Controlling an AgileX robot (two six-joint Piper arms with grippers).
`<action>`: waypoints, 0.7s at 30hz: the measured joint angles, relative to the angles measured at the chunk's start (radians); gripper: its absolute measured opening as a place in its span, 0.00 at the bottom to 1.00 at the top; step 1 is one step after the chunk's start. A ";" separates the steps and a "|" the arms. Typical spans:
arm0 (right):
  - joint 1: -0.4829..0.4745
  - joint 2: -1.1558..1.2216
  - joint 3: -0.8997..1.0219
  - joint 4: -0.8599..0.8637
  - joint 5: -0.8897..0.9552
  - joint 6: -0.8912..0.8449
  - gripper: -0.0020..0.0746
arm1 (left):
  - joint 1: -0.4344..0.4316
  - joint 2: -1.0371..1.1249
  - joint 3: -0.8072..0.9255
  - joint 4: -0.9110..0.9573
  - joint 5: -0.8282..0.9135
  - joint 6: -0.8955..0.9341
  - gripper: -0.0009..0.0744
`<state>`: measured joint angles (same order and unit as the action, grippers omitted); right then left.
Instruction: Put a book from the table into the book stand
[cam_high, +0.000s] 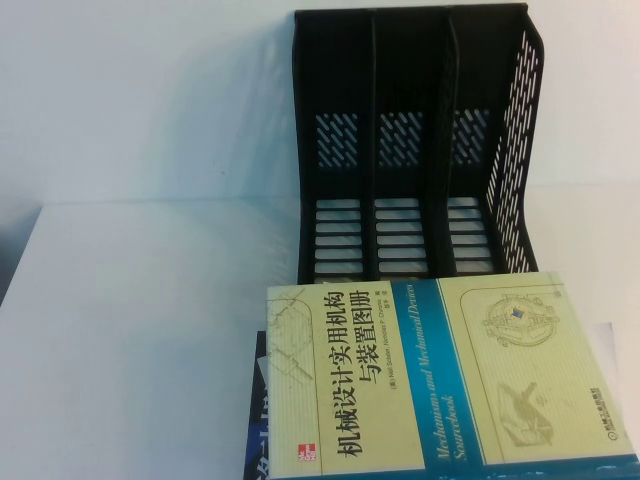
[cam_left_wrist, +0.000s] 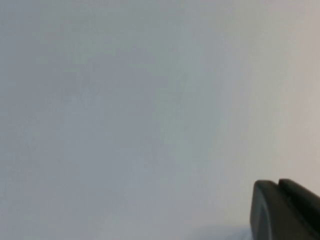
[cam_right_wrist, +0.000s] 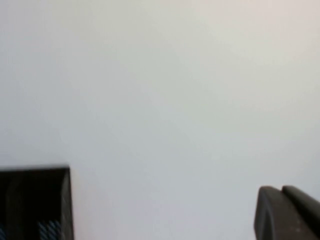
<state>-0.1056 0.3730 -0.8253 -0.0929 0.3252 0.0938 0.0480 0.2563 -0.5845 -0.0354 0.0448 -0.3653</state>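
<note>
The book (cam_high: 440, 385) is seen lying flat on the table (cam_high: 130, 330), just in front of the book stand (cam_high: 420, 150) — apart from it. Of the left gripper (cam_left_wrist: 285, 210) and right gripper (cam_right_wrist: 287, 212), over bare table, only dark edges are seen — both are closed.

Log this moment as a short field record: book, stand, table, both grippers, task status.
book: thick yellow-green book lying flat, cover up, at the near edge of the high view, in front of the stand
under book: a dark blue item peeks out at its left side
book stand: black three-slot rack upright behind the book, all three slots without a book
table: white tabletop
left gripper: only a dark tip shows in its wrist view, over white surface
right gripper: likewise, with a stand corner in view
task status: book not yet in the stand
</note>
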 joint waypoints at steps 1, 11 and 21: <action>0.000 0.049 -0.033 -0.020 0.073 -0.005 0.03 | -0.008 0.038 -0.025 0.000 0.038 0.002 0.01; 0.076 0.170 -0.003 0.113 0.229 -0.025 0.03 | -0.192 0.222 -0.073 -0.042 0.221 -0.001 0.01; 0.121 0.419 0.095 0.208 0.423 -0.215 0.03 | -0.209 0.403 -0.074 -0.058 0.327 0.074 0.01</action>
<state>0.0151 0.7920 -0.7307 0.1153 0.7478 -0.1209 -0.1611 0.6590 -0.6590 -0.0935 0.3716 -0.2912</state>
